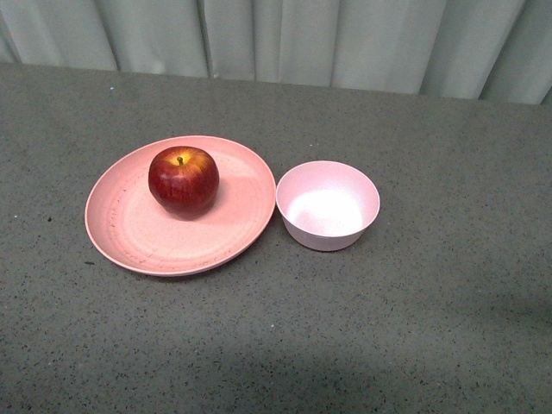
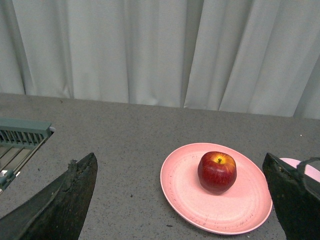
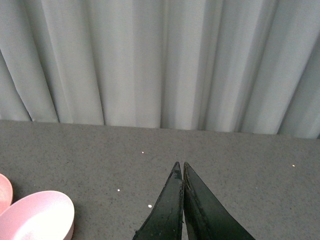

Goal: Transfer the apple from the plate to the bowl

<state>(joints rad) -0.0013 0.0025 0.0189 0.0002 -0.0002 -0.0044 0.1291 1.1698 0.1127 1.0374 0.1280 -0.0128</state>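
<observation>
The round, glossy dark-red apple (image 1: pixel 183 180) sits upright left of centre in the front view, on the wide, shallow salmon-pink plate (image 1: pixel 129 233), and the small pale pink bowl (image 1: pixel 328 205) just right of the plate is empty, so the whole transfer is left to do. The apple's stem points up; its stem-to-base axis is near vertical, with no other marked long axis. The left gripper (image 2: pixel 179 165) stands wide open, clear of the apple; the right gripper (image 3: pixel 180 167) is closed to a point, holding nothing.
</observation>
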